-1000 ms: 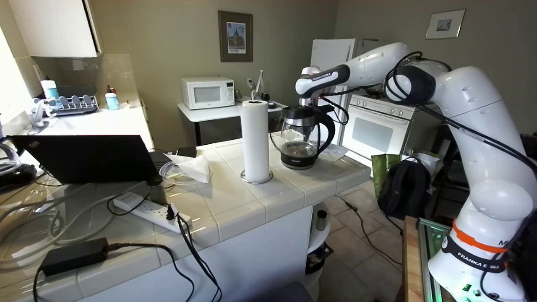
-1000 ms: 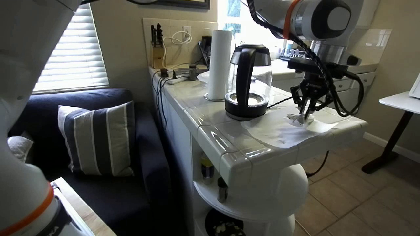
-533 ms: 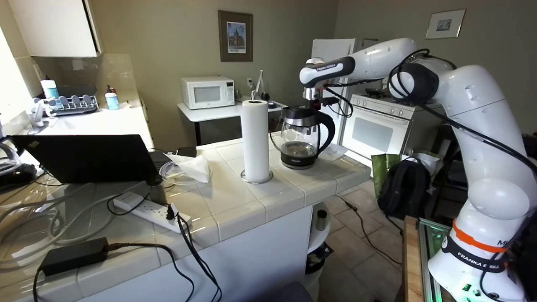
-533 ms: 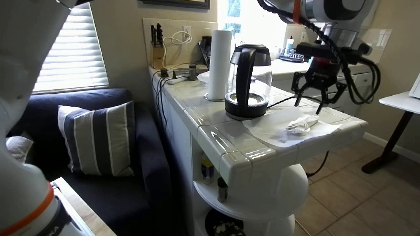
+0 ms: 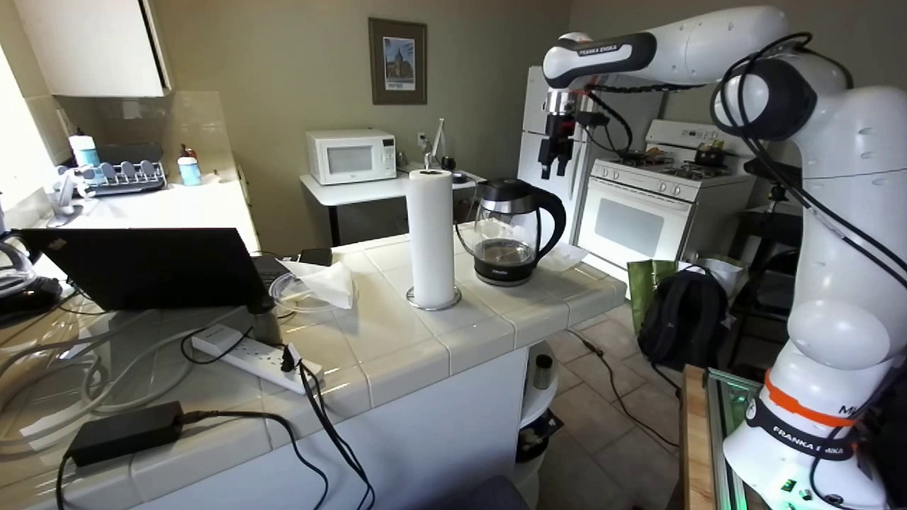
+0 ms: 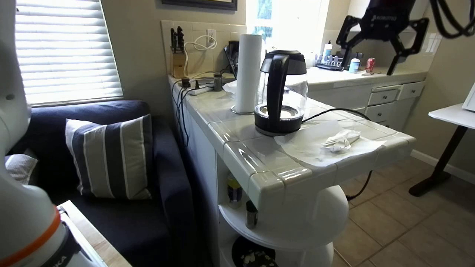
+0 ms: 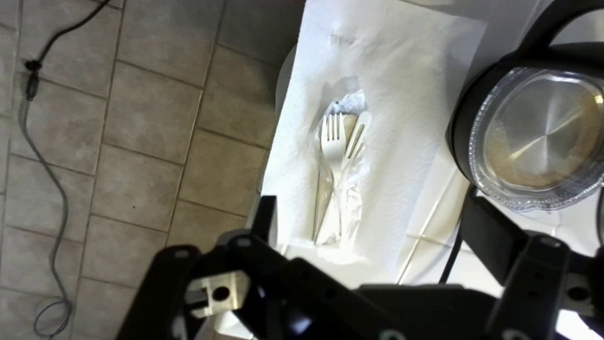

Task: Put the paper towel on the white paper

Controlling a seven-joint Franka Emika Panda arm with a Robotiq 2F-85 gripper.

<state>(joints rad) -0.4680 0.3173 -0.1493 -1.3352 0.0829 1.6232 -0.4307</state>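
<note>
The white paper (image 6: 310, 142) lies flat on the counter's end, beside the kettle. On it rests a clear packet of cutlery (image 7: 336, 151), with forks showing through the crinkled plastic in the wrist view. A tall paper towel (image 5: 432, 241) roll stands upright on its metal holder, away from the white paper; it also shows in an exterior view as a white paper towel roll (image 6: 248, 74). High above the white paper my gripper (image 6: 368, 69) hangs open, its fingers wide apart and nothing between them. The paper towel roll is out of the wrist view.
A glass kettle (image 6: 281, 92) with some water stands between the roll and the white paper, its black cord (image 6: 334, 110) running behind. A laptop (image 5: 149, 268), a power strip (image 5: 258, 358) and loose tubing occupy the counter's far part. Tiled floor (image 7: 141, 118) lies past the counter edge.
My gripper has opened and let go of the cutlery packet, leaving it on the white paper. The arm has risen well above the counter and drawn back somewhat.
</note>
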